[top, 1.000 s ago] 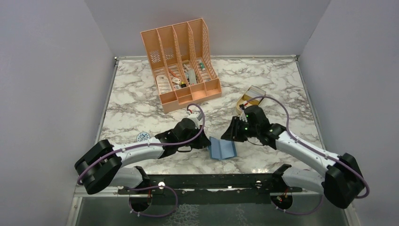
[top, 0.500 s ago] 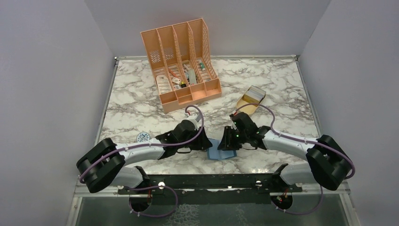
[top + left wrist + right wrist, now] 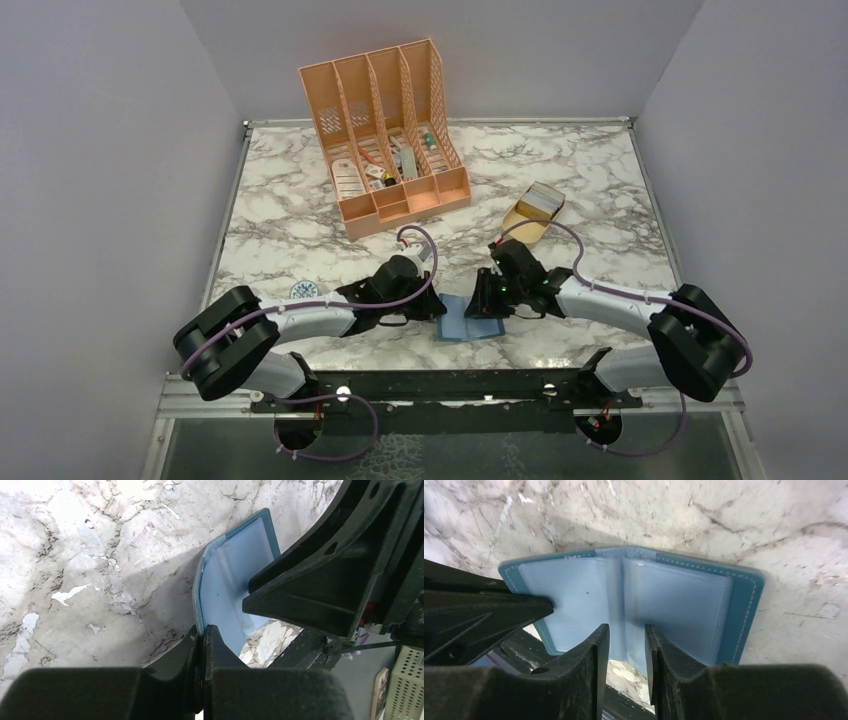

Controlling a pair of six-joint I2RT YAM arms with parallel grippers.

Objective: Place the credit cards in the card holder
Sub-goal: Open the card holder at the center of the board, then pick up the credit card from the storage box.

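Observation:
The teal card holder (image 3: pixel 468 326) lies spread open on the marble near the front edge, its pale blue inside (image 3: pixel 674 600) facing up. My left gripper (image 3: pixel 202 630) is shut on the edge of its left flap (image 3: pixel 225 590), which curls upward. My right gripper (image 3: pixel 626 630) hovers low over the holder's middle fold, open, with nothing between its fingers. In the top view the left gripper (image 3: pixel 442 310) and right gripper (image 3: pixel 483 304) meet over the holder. The credit cards (image 3: pixel 543 197) lie in a tan oval tray (image 3: pixel 517 222) behind the right arm.
A large peach desk organizer (image 3: pixel 390 130) with small items stands at the back. A round blue-white disc (image 3: pixel 303 291) lies beside the left arm. The black front rail (image 3: pixel 450 385) runs just below the holder.
The right gripper has come down and left onto the holder. The holder, propped up a second ago, now lies flatter. The left gripper stays at its left flap.

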